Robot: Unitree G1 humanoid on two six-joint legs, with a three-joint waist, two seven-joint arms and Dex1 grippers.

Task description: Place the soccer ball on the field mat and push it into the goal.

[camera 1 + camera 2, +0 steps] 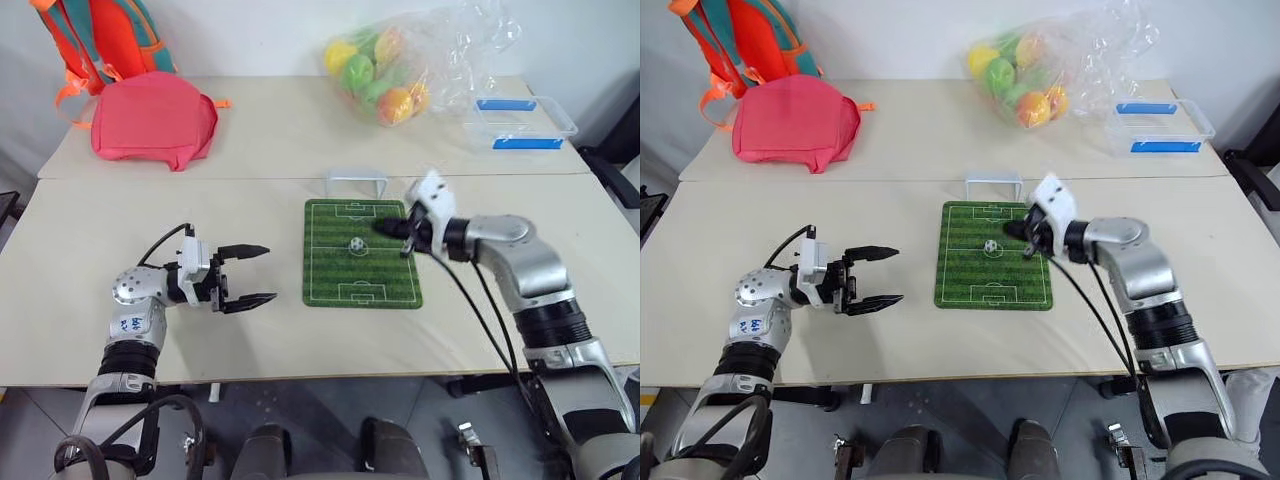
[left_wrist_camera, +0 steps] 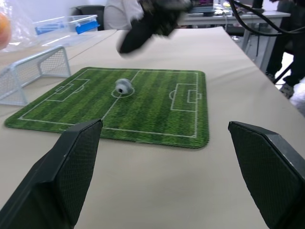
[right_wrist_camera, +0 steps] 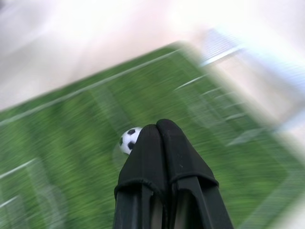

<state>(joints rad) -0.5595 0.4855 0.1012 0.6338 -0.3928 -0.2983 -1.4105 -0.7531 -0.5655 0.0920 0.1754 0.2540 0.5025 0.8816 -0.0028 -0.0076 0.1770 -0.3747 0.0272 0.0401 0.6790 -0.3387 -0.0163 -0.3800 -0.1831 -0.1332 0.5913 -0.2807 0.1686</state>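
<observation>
The tiny white soccer ball (image 1: 356,243) with black patches rests near the centre circle of the green striped field mat (image 1: 340,285). The white goal (image 1: 357,183) stands at the mat's far end. My right gripper (image 1: 381,228) is shut, fingers pressed together, hovering over the mat's right half just right of the ball and pointing at it; the right wrist view has the ball (image 3: 127,139) just beyond the fingertips (image 3: 157,130). My left gripper (image 1: 262,273) stands open on the table left of the mat, holding nothing.
A red bag (image 1: 155,118) and an orange backpack (image 1: 95,40) lie at the far left. A clear plastic bag of toy fruit (image 1: 385,65) and a clear box with blue clips (image 1: 520,125) stand at the far right.
</observation>
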